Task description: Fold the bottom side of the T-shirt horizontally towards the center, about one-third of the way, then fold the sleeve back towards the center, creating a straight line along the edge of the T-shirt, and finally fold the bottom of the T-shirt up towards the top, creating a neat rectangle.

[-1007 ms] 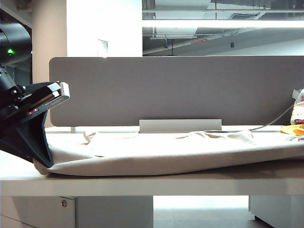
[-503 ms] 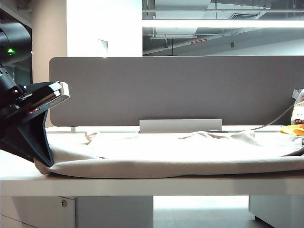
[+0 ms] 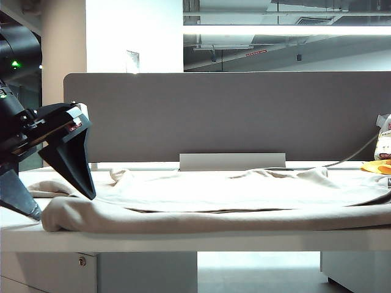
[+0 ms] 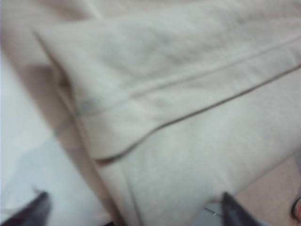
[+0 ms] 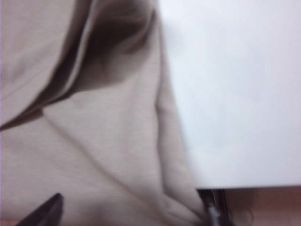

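At nine o'clock in the exterior view we see the left gripper (image 3: 61,204) tilted downward over the near left end of the T-shirt (image 3: 232,201), its two dark fingers (image 3: 73,162) spread wide apart with the cloth's rolled end lying between them; nothing is clamped. From its wrist view the left gripper (image 4: 134,209) shows only its two fingertips far apart, with the bottom of the T-shirt (image 4: 188,101), a hemmed edge with stitch lines, lying flat on a lower layer of cloth. We find the right gripper (image 5: 131,209) only in its own wrist view: its jaws stand parted over the fabric, one fingertip above cloth, the other at the shirt's edge where bare white table (image 5: 235,94) begins, gripping nothing. We see the T-shirt stretched across nearly the whole table (image 3: 183,239), folded lengthwise, its thick near fold running along the table's front edge. Beyond it, at twelve o'clock, a grey partition (image 3: 226,116) closes off the far side. Bare table stays free at the far left corner and behind the shirt.
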Motion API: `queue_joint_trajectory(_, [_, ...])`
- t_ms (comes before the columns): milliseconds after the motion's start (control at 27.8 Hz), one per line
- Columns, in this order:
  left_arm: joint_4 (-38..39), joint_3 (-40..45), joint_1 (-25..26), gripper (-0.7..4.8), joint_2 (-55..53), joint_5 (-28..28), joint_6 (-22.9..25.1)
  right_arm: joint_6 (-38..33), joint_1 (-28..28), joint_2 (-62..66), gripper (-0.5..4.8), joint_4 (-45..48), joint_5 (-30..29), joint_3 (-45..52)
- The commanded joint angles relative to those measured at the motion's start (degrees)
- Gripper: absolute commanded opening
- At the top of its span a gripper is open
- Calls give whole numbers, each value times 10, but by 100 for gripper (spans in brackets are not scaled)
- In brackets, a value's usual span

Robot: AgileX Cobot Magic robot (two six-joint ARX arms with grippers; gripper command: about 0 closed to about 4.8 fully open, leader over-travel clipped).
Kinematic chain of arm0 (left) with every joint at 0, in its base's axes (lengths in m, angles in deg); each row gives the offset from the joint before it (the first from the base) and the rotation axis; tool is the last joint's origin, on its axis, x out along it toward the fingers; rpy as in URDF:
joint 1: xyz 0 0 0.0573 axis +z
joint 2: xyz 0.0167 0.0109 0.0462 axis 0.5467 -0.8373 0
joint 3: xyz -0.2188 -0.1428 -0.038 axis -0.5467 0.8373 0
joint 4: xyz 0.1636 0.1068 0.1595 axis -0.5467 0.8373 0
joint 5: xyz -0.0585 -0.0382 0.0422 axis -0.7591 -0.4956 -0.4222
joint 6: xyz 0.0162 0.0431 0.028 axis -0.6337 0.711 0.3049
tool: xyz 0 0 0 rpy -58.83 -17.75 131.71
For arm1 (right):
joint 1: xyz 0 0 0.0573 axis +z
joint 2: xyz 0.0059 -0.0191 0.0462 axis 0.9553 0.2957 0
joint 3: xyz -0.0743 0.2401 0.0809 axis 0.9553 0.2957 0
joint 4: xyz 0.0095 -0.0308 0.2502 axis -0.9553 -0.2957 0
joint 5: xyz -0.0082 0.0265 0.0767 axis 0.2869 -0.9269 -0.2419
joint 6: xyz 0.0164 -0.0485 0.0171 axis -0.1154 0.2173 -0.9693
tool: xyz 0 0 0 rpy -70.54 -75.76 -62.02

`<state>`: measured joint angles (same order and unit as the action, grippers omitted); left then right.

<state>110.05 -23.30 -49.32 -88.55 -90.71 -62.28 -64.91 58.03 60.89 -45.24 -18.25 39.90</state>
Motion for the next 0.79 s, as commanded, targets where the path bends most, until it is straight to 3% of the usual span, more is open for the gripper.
queue_joint_trajectory(36, [-16,-1,0,479,2,-1,-2,1,0,-3,448,19,2,-1])
queue_joint_trajectory(108, [-25,-1,0,479,2,-4,-5,-2,0,-3,479,26,2,-1])
queue_joint_trajectory(467, [-46,-2,0,479,2,-3,-17,-25,0,-3,479,48,-24,-1])
queue_joint_trajectory(791, [-43,-1,0,479,2,-4,-21,-27,0,-6,479,46,32,-2])
